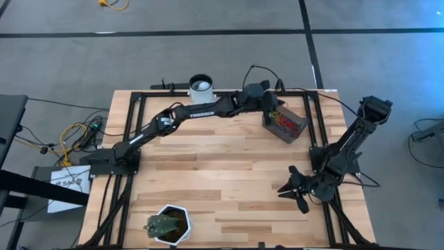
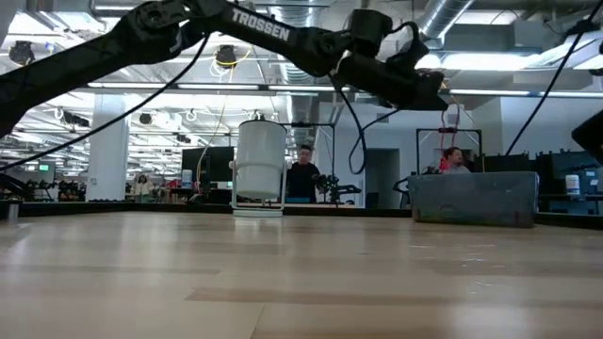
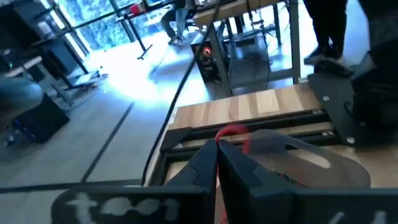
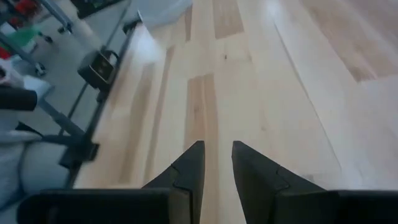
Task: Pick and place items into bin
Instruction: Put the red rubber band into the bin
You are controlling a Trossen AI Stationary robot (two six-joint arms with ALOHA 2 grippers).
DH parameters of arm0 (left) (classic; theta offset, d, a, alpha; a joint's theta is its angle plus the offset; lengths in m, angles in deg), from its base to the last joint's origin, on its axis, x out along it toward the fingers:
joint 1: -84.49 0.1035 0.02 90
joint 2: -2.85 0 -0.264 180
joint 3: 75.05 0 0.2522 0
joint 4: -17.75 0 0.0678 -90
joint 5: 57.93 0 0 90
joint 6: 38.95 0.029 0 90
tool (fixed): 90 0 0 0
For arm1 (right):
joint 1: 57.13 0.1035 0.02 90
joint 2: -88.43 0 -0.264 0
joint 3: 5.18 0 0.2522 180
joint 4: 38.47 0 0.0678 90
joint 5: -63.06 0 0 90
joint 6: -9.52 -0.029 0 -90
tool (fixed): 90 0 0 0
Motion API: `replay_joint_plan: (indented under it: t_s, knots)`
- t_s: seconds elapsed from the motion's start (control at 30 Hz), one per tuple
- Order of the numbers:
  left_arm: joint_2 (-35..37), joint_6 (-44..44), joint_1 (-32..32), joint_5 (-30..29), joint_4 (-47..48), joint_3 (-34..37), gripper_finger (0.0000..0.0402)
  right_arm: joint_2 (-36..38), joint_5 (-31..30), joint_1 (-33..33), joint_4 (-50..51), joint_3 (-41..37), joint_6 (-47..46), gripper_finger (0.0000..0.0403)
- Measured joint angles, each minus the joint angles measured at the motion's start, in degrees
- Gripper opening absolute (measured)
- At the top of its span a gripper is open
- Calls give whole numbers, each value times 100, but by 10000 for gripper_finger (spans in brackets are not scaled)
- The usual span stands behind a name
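Left gripper (image 3: 216, 155) pinches a red rubber band (image 3: 231, 132) over the bin (image 1: 285, 123) at the table's far right, so release looks next; right gripper (image 4: 217, 163) waits parted, near-right

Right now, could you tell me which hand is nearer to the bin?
The left. The left hand hangs at the bin's far end, pinching a red band. The right hand waits well away, by the table's near right side.

Place: an open-plan robotics lab or workshop.
Ceiling: exposed ducts (image 2: 452, 14) and strip lighting are seen.
Background: workbenches, equipment, seated people (image 2: 303, 174).
Floor: grey concrete (image 1: 208, 55), cables trailed.
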Motion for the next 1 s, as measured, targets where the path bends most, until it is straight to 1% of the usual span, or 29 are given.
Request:
replay_joint_plan:
  t_s: [0.1,0.17,0.33,0.4,0.53,0.7,0.83,0.93,1.0]
  knots:
    - [-127,-243,57,-4,-169,-39,0,-214,87,32,-2,0,-6,77]
    - [-184,-400,96,-4,78,-9,0,-296,177,31,-29,-2,-7,77]
    - [-373,-433,120,-308,390,0,0,-368,286,29,-119,-2,-8,77]
    - [-438,-481,121,-355,388,-20,0,-368,284,29,-127,-2,-8,77]
    - [-504,-486,138,-448,764,-4,0,-368,286,29,-169,-2,-6,77]
    - [-509,-416,172,-530,739,-7,0,-368,290,29,-218,-2,-4,77]
    - [-533,-758,233,-943,927,-7,0,-368,292,29,-237,-2,-1,77]
    - [-555,-836,287,-978,1112,-7,0,-368,292,29,-239,-2,1,77]
    - [-555,-796,291,-1109,1115,-7,0,-368,294,29,-239,-2,5,77]
